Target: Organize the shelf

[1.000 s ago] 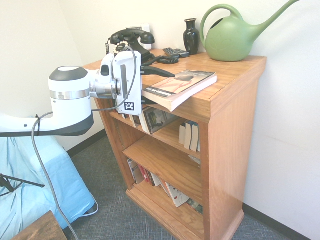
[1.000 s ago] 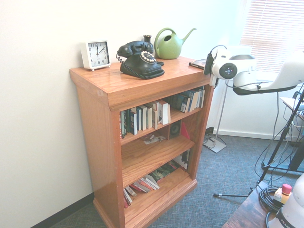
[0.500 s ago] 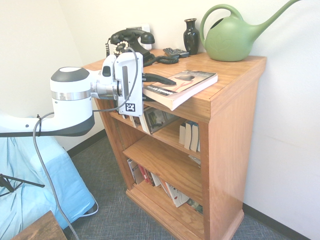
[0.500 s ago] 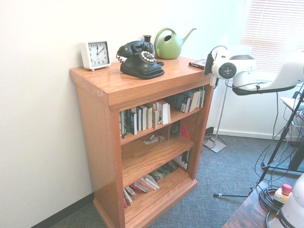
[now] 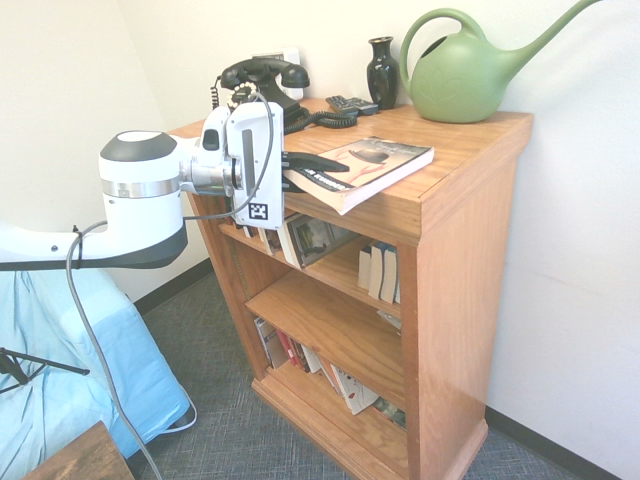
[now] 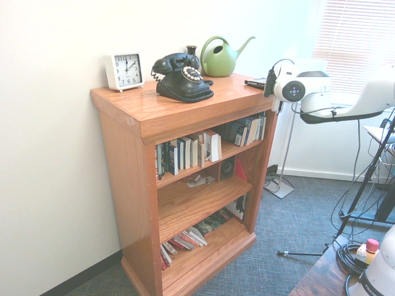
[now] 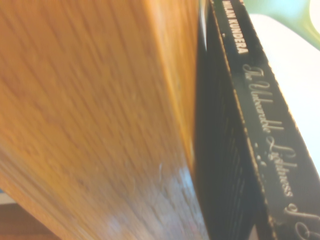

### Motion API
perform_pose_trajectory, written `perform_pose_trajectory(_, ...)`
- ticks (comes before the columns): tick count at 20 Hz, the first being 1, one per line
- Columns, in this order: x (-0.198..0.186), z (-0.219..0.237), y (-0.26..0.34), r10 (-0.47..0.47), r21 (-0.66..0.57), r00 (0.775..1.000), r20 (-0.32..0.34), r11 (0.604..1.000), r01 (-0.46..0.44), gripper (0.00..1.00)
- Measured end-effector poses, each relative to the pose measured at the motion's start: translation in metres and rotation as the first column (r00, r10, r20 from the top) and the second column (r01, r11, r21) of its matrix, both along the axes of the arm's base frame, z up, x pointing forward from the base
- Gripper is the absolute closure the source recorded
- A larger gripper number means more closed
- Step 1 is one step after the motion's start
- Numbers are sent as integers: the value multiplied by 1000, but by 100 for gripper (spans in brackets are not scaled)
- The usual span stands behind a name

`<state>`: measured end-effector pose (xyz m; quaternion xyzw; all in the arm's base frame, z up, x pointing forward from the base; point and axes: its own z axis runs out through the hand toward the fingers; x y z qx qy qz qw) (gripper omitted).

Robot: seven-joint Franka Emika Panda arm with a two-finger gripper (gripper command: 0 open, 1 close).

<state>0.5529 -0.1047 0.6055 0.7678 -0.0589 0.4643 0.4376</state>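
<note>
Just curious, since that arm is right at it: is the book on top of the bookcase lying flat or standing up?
Lying on its side, cover up: the book rests on the shelf top, its spine end overhanging the front edge, where the gripper has shut on it.

Along the back of the orange-brown oak shelf's top (image 5: 470, 150) we see a black rotary telephone (image 5: 265, 80), a slim black vase (image 5: 382, 70) and a green plastic watering can (image 5: 465, 75) leaving the way to the book clear. A paperback book (image 5: 365, 170) overhangs the front edge. Between telephone and book the wood lies bare, and we see open floor before the tiers.
</note>
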Motion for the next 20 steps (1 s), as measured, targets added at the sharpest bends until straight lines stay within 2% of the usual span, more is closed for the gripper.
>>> perform_pose_trajectory(5, -12, 26, 16, -10, 129, 998, 64, 992, 2, 100)
perform_pose_trajectory(11, -81, 69, 22, -62, 327, 985, 162, 945, 6, 100)
perform_pose_trajectory(15, -130, 66, 15, -109, 473, 976, 188, 881, 7, 100)
perform_pose_trajectory(20, -182, 55, 37, -107, 616, 974, 201, 786, -40, 100)
